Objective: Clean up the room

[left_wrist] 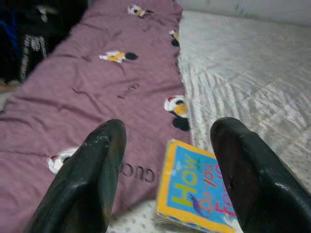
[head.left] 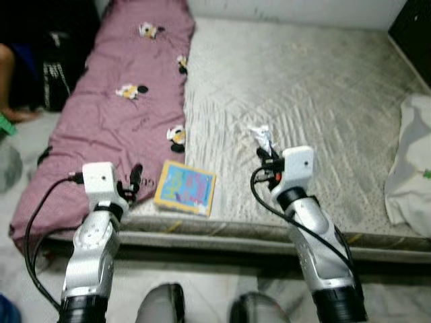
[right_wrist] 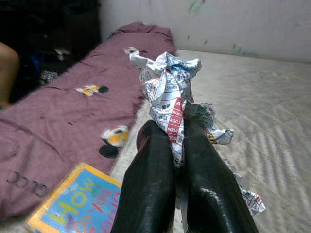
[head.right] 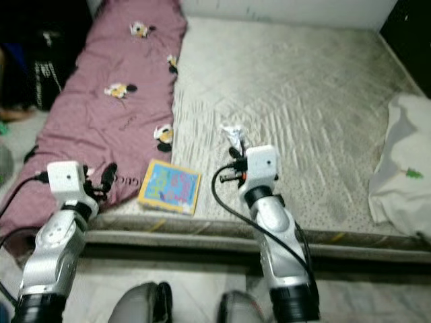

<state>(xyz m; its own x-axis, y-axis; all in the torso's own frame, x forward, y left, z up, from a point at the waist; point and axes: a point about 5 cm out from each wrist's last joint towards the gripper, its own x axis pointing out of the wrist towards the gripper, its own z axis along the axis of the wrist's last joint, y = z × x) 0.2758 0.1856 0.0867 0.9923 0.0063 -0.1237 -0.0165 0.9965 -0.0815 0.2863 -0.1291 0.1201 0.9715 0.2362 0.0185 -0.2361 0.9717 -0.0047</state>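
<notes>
Two grippers over the mattress [head.left: 323,87], robot standing at its near edge. Right gripper [right_wrist: 179,145] is pinched tight on a crumpled paper [right_wrist: 167,90], printed w/ red and black text, which sticks up past the fingertips; a loose tail of it trails down beside the fingers. Left gripper [left_wrist: 167,160] hangs w/ its fingers spread and nothing between them, over the purple blanket, left of the book [head.left: 185,187].

Book, yellow-bordered w/ a blue cover, lies flat near the front edge of the mattress, just beside the purple blanket [head.left: 114,114] that runs along the mattress's left side. A white pillow [head.left: 411,168] sits at the mattress's right edge. A person's leg [head.left: 8,81] shows beyond the blanket, off the mattress to the left.

Risks, as it looks from here: the hold on the paper is only on its lower folds, so a quick swing of the arm could let it slip out or tear, dropping bits back onto the mattress. Loose tail could also snag on the sheet. If the left gripper goes for the book, the flat cover on soft bedding gives little edge to catch; fingers may push it off the front edge or pinch blanket instead. Person close by on the left, so wide arm sweeps that way look unwise.
</notes>
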